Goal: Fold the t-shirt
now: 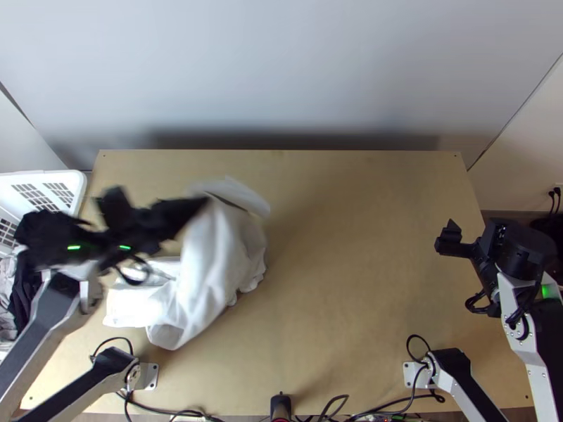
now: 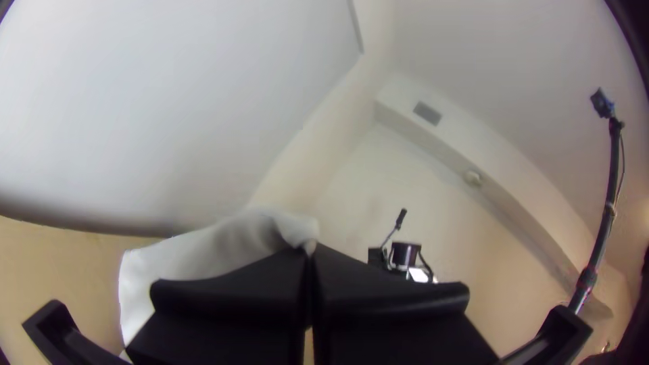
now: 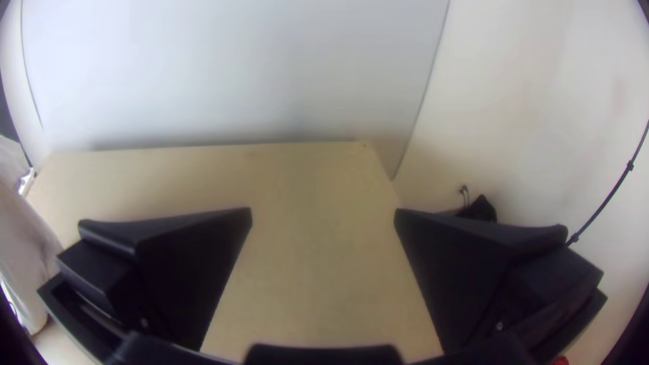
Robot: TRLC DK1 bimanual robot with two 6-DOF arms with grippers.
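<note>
Top view: my left gripper (image 1: 201, 204) pinches the white t-shirt (image 1: 211, 271), partly raised, inside the left edge; bench (image 1: 352, 281) surface separates it from my spread right gripper (image 1: 447, 238), near the right edge.

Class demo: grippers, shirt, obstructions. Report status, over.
Left gripper shut on white t-shirt, bunched, partly raised. Right gripper open, table's right side. Left arm overhangs shirt.

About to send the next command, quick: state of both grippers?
Left gripper: closed, holding the white t-shirt by a bunched part.
Right gripper: open, nothing between its fingers.
</note>
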